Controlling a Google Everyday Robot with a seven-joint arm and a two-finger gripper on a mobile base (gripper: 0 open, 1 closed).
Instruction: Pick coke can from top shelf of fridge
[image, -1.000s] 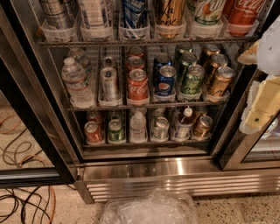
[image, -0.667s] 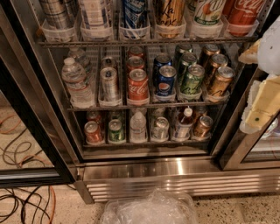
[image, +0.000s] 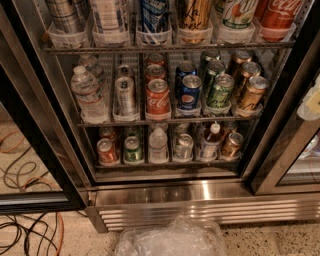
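Note:
The fridge (image: 200, 207) stands open in front of me, with wire racks of drinks. The top shelf (image: 165, 48) runs across the top of the view, with cans in clear lane trays cut off by the frame. The coke can (image: 276, 14), red with white script, stands in the rightmost lane of that shelf. A second red Coca-Cola can (image: 158, 98) stands on the middle rack. A pale cream part of my gripper (image: 311, 102) shows at the right edge, below and to the right of the coke can and apart from it.
A blue Pepsi can (image: 190, 95), a green can (image: 219, 92) and gold-brown cans (image: 250, 93) share the middle rack with a water bottle (image: 88, 94). A black door frame (image: 35, 145) stands at the left. Cables (image: 22, 175) lie on the floor. A clear plastic bag (image: 172, 240) lies below.
The cream gripper part at the right edge has drawn back to the right and shows less of itself. The cans and shelves have not moved.

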